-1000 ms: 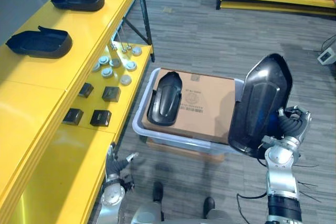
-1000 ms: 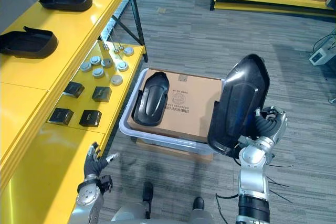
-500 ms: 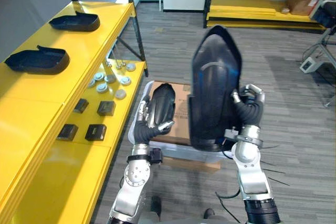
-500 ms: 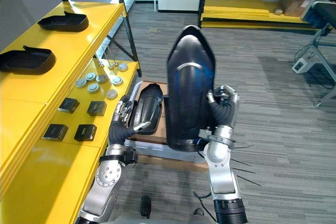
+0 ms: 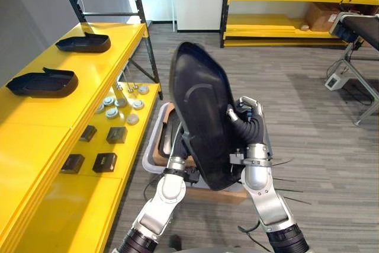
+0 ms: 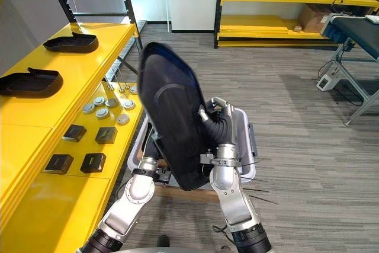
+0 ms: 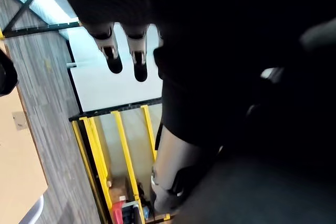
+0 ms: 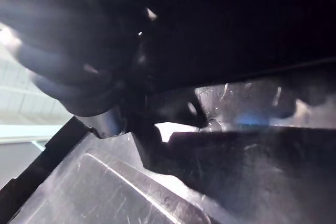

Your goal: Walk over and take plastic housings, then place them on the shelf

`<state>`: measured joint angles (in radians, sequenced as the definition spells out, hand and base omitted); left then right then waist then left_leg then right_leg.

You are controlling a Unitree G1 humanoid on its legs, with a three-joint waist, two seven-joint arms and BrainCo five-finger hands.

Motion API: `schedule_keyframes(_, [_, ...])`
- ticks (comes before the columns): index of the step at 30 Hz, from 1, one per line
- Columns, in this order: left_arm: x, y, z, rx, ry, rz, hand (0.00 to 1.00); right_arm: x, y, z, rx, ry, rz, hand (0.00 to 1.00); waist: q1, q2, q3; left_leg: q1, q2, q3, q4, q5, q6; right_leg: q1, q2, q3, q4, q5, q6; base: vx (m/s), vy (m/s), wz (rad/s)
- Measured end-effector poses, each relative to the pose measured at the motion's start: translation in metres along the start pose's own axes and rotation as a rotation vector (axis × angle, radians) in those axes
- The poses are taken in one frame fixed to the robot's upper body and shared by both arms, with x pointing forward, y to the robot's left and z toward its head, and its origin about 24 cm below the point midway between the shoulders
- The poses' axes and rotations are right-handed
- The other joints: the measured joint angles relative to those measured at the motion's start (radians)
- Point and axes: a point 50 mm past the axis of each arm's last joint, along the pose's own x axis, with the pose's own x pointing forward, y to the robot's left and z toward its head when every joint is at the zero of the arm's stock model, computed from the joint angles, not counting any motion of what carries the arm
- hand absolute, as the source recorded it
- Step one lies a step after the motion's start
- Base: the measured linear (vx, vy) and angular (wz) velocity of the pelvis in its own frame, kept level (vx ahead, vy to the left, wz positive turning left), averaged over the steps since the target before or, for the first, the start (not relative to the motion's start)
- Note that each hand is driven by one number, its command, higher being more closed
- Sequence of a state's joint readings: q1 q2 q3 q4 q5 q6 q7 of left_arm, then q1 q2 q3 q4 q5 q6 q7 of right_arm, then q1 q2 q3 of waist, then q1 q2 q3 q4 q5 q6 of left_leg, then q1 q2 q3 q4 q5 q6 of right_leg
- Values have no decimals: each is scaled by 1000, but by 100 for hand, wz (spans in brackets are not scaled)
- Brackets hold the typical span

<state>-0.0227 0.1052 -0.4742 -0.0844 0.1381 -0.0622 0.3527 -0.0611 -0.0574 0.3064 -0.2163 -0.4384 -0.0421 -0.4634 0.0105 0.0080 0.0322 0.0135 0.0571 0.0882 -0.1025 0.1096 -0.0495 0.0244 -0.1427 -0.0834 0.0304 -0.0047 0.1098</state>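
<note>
Our right hand (image 5: pixel 244 111) clamps the glossy black plastic housing (image 5: pixel 200 117), tilted upright; we cannot tell our left hand's (image 7: pixel 135 51) grip.

The housing (image 5: pixel 201 122) is black, the shelf (image 5: pixel 35 117) yellow, the carpet (image 5: pixel 308 105) streaked grey.

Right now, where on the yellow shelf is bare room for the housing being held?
The top board is bare from the nearer black housing to its near end. The lower level is crowded with black boxes and round caps, bare only nearest the robot.
</note>
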Motion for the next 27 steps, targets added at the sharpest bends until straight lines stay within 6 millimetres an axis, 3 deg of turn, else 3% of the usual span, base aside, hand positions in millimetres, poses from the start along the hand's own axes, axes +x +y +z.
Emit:
schedule_keyframes(1, [0, 0, -4, 9, 19, -3, 0, -1, 2, 0, -2, -1, 13, 100, -1, 0, -3, 0, 0, 3, 0, 0, 0, -3, 0, 1, 0, 0, 0, -17, 7, -8])
schedule_keyframes(2, [-1, 0, -5, 14, 25, -6, 100, -1, 2, -1, -3, 0, 20, 100, -1, 0, -5, -1, 0, 4, 0, 0, 0, -5, 0, 1, 0, 0, 0, -19, 2, -9])
schedule_keyframes(16, [-1, 5, -8, 13, 42, -1, 100, -11, 5, -16, -39, 60, 58, 100, -26, -7, -33, -3, 2, 14, -1, 0, 0, -12, 1, 7, 0, -1, -3, -2, 0, -1])
schedule_keyframes(17, [-1, 6, -8, 11, 43, 4, 0, -12, 5, -17, -43, 67, 61, 100, -27, -7, -33, -3, 2, 14, -1, 0, 0, -12, 1, 7, 0, -1, -3, 0, 0, 0])
schedule_keyframes(27, [4, 15, -7, -28, 47, 80, 0, -28, -7, -38, -85, 178, 17, 100, -27, -7, -33, -3, 2, 14, -1, 0, 0, -11, 1, 7, 0, 1, 0, 0, 0, 0])
